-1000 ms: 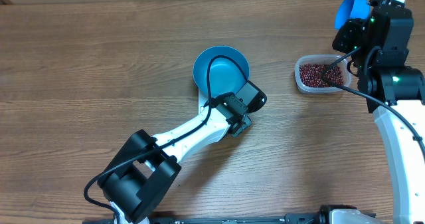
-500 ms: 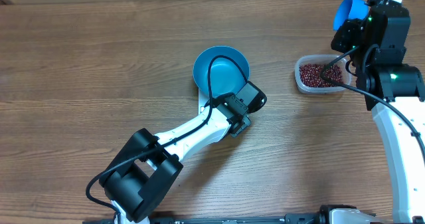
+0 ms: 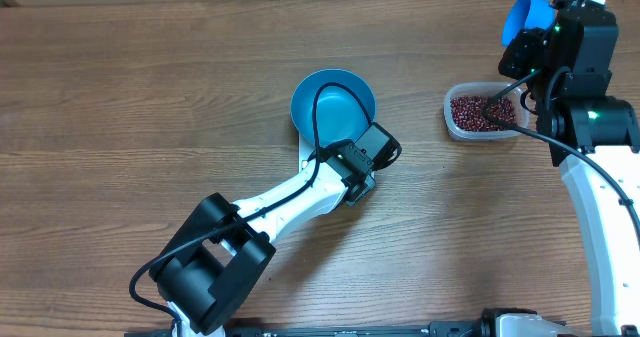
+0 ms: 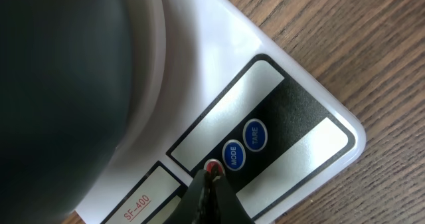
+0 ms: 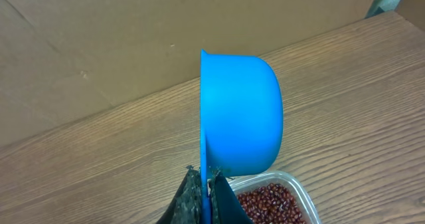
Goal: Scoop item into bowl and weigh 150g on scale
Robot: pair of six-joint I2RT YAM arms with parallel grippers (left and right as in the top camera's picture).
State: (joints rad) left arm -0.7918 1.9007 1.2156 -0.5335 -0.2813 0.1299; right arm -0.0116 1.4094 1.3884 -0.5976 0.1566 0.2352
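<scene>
The blue bowl point(image 3: 333, 102) stands empty on the white scale point(image 4: 292, 137), which it and my left arm largely cover in the overhead view. My left gripper point(image 4: 212, 172) is shut, its tips resting on the scale's red button point(image 4: 211, 165) beside the blue MODE and TARE buttons. The bowl's underside point(image 4: 60, 84) looms dark at upper left of the left wrist view. My right gripper point(image 5: 206, 179) is shut on the handle of a blue scoop point(image 5: 242, 111), held upright above the tub's far side. The item, red-brown beans point(image 5: 272, 201), fills a clear tub point(image 3: 483, 112).
The tub stands at the right of the wooden table point(image 3: 150, 97), well apart from the bowl. A cardboard wall point(image 5: 133, 38) rises behind the table's far edge. The left arm point(image 3: 280, 202) stretches from the near edge up to the scale.
The right gripper with the scoop has barely moved. The left gripper stays on the scale's buttons.
</scene>
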